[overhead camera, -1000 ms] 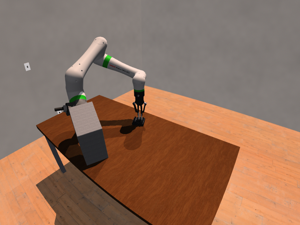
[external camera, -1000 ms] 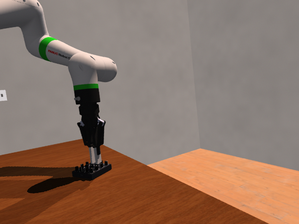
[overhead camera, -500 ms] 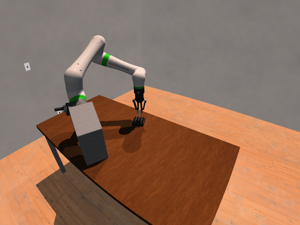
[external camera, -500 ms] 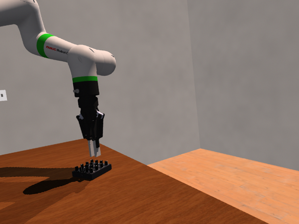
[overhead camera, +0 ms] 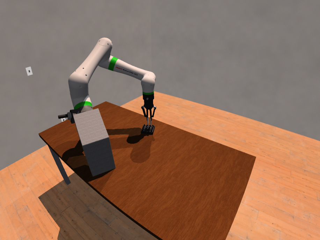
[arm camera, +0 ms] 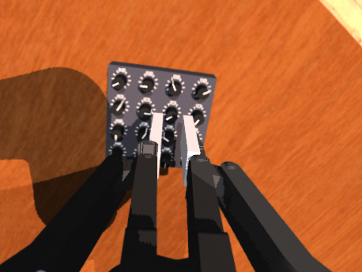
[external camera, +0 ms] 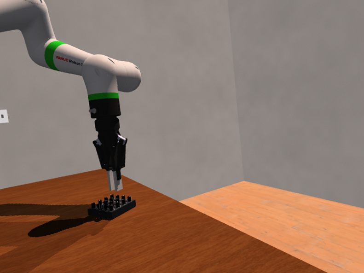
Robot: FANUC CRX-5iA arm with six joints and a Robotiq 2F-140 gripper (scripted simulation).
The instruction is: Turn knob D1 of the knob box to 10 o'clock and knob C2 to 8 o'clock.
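The black knob box [overhead camera: 147, 133] [external camera: 123, 210] [arm camera: 160, 95] stands on the table, its printed names toward the top of the wrist view. Knob D1 [arm camera: 201, 91] is at the top right there; its line points right and slightly up, roughly 8 o'clock. Knob C2 [arm camera: 170, 114] shows between the finger pads; its line seems to point down-left, roughly 2 o'clock. My gripper [overhead camera: 149, 125] [external camera: 116, 190] [arm camera: 171, 128] points down just above the knob tops, fingers slightly apart with nothing between them. The fingers partly hide rows A and B. The socket is not visible.
The brown table [overhead camera: 181, 167] [external camera: 155, 254] [arm camera: 277, 130] carries a tall grey block [overhead camera: 99, 155] near the arm's base. The table's far edge runs close behind the knob box. Other knobs stand close around C2.
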